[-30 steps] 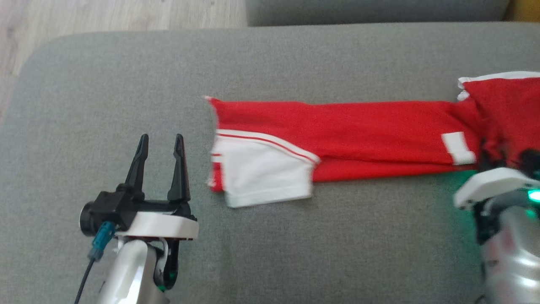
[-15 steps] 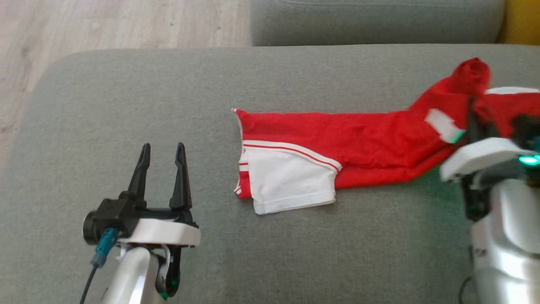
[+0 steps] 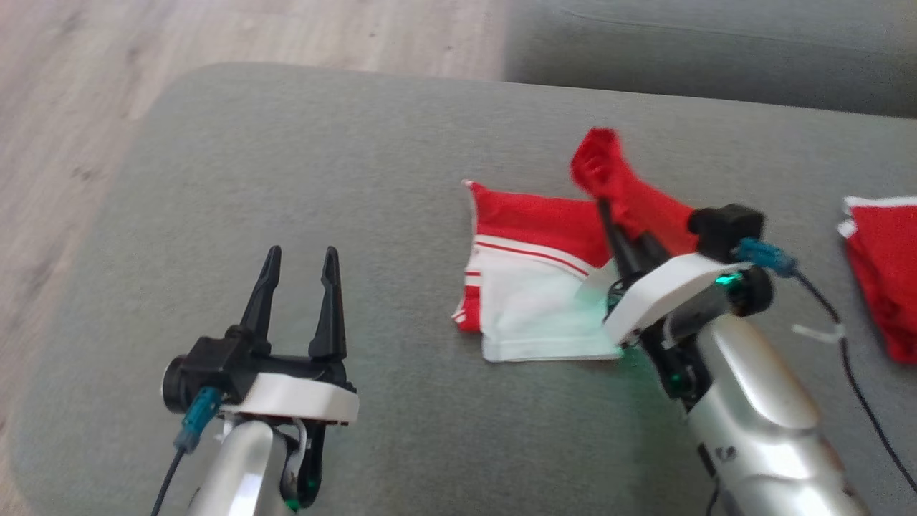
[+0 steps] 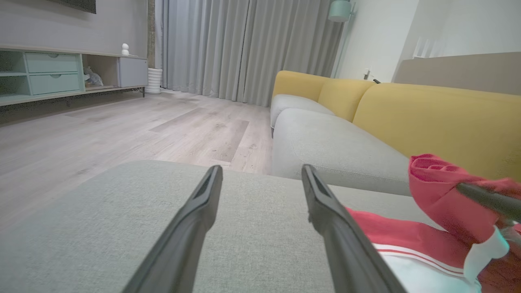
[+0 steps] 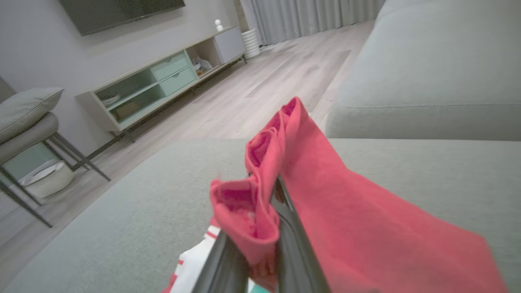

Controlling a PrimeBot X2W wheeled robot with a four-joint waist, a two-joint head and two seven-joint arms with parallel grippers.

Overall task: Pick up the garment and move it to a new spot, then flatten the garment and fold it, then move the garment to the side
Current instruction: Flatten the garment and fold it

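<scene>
**Right gripper** (image 3: 620, 223): jaws clamped on a bunched end of the red garment (image 3: 534, 226). Cloth spills over both fingers and stands above their tips as a loose red peak. Below the gripper and toward its left side, the rest of the garment lies flat on the grey cushion (image 3: 286, 158). Its white panel (image 3: 534, 315) with red stripes is the part nearest the wrist. The lifted part runs down from the fingers into the flat part.

**Left gripper** (image 3: 301, 252): jaws apart, holding nothing, over bare cushion. It is well apart from the garment, whose striped edge lies off to its right.

**Other item:** a separate red cloth (image 3: 885, 287) with white trim lies on the cushion on the right gripper's far right, well apart from it.

**Assessment:** the fold is judged to be in hand, with the gripped end going across the flat half.

**Recommendations:**
- Carry the end low, so the trailing cloth lays down smooth rather than rolling.
- Stop with the held edge over the striped edge, not short of it.
- Lower to the cushion before parting the jaws.
- The bunching in the grip suggests a lumpy fold, so a smoothing pass is likely needed.
- The left gripper could pin the striped edge against dragging
</scene>
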